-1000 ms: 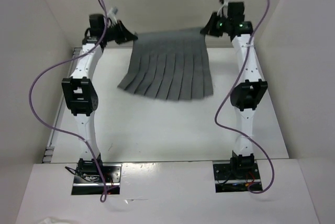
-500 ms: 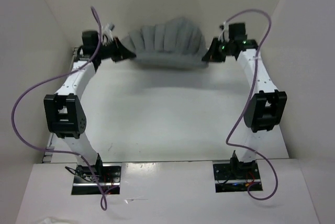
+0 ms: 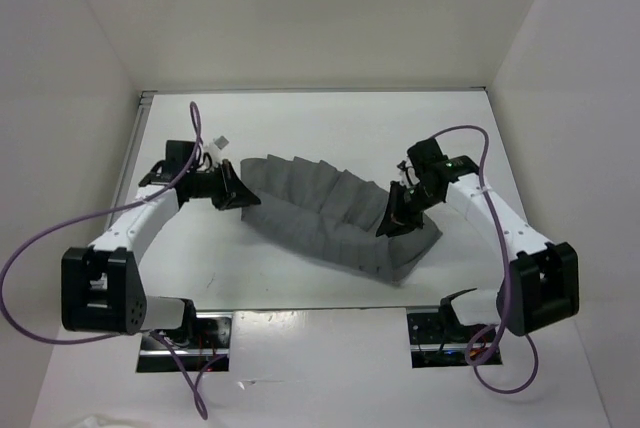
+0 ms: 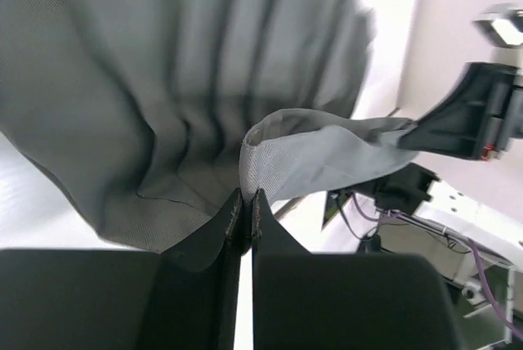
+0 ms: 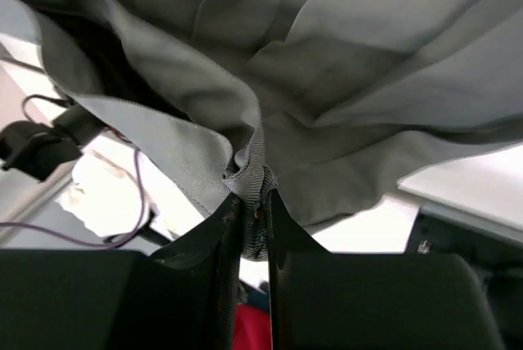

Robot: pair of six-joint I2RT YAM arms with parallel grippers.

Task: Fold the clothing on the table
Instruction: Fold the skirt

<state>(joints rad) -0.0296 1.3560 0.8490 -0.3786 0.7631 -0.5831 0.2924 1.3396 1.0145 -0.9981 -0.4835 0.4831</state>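
Garment: the grey pleated fabric skirt [image 3: 318,210] sags slack between your two arms. Its lower folds appear to rest on the matte white table [image 3: 300,128], around the middle and toward the near edge.
Left fingers: your left gripper [image 4: 246,203] is pinched almost closed on one end of the lighter woven waistband [image 4: 327,141].
Right fingers: your right gripper [image 5: 255,196] is clamped narrow on the bunched band at the other end.
Handling: judge it light, soft and limp. The pleats slump and bunch, and nothing here can break. Thin cloth may slide out of a shallow pinch.
Where to hold: the waistband is the firmest part, so grip deep there. Pull it taut so the pleats lie flat.
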